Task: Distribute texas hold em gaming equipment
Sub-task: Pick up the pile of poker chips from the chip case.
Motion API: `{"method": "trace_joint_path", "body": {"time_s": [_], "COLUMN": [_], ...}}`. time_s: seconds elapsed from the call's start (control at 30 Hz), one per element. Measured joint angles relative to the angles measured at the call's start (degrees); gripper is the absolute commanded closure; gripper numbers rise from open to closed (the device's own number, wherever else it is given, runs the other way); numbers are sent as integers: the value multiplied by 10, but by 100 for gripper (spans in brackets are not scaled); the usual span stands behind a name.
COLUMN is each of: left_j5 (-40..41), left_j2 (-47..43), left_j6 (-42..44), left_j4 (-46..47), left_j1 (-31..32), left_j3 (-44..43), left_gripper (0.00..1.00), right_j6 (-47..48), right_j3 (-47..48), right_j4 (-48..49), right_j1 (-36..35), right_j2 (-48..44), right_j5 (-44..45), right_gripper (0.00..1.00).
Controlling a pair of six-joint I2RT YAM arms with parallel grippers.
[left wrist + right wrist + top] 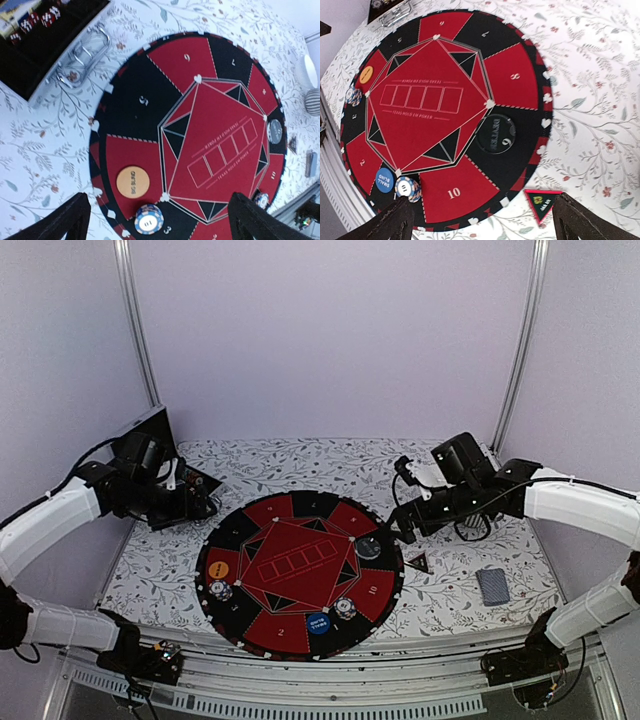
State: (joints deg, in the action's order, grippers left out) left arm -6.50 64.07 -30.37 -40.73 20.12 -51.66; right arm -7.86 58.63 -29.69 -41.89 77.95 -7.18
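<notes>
orange big blind button (133, 182) and blue-white chip stack (149, 219) on the round poker mat (135, 115)

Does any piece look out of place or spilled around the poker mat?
Nothing is spilled. The black-red triangle marker and the card deck lie off the round mat, on the floral cloth at its right.

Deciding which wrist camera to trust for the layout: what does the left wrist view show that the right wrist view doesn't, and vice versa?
Only the left wrist view: the white bowl, the ribbed cup and what looks like the card deck, at its right edge. Only the right wrist view: the blue small-blind button. Both: the round mat, the orange big-blind button, the dealer disc, the triangle marker.
</notes>
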Motion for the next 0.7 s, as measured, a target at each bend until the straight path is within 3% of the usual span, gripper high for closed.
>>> {"method": "trace_joint_path", "body": {"time_s": [0.33,0.5,0.7], "left_j5": [200,297,341], "left_j2": [126,153,186], "left_j6": [141,191,215], "left_j4": [-37,-25,4], "left_j1": [4,3,3], "left_j3": [-179,-199,-181], "left_gripper": [2,2,2], "right_j6": [56,64,60], "right_j3": [160,235,263], "right_j4": [-73,-89,-82], "right_j1": [34,38,43], "right_j2": [54,99,116], "right_j5": [109,139,158], "right_gripper": [1,1,1]}}
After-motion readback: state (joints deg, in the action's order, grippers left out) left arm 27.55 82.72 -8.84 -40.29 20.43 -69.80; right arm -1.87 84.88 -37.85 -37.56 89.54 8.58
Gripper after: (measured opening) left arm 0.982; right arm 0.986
